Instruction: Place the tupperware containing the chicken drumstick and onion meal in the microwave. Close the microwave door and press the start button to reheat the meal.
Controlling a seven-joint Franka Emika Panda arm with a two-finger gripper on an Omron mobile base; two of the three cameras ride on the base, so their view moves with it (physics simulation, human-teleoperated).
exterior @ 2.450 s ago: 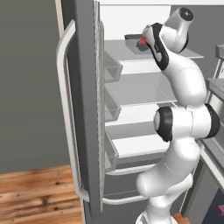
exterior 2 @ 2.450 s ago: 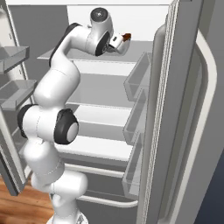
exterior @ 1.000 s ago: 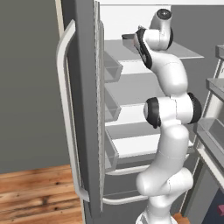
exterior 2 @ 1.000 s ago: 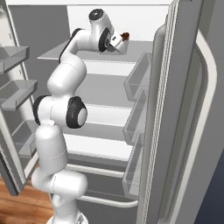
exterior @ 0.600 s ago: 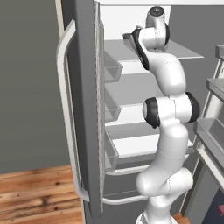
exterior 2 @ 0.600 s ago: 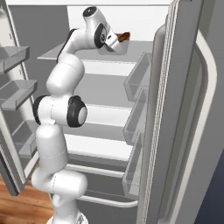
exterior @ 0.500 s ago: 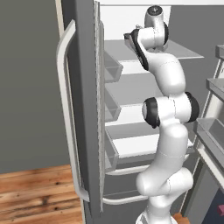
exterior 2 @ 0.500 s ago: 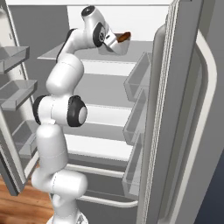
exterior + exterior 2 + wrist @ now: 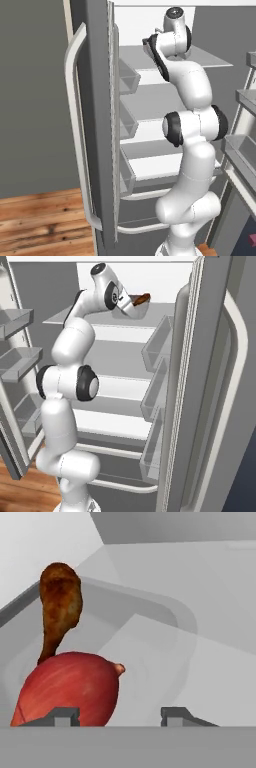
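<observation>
No writing shows; the gripper (image 9: 116,716), jaws apparently clamping the tupperware (image 9: 165,619), looks over onion (image 9: 70,688) and chicken drumstick (image 9: 59,607).

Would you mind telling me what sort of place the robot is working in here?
Most likely a kitchen, at an open fridge: pale shelves, door bins, and a tupperware of food holding a chicken drumstick and a red onion on the top shelf.
</observation>
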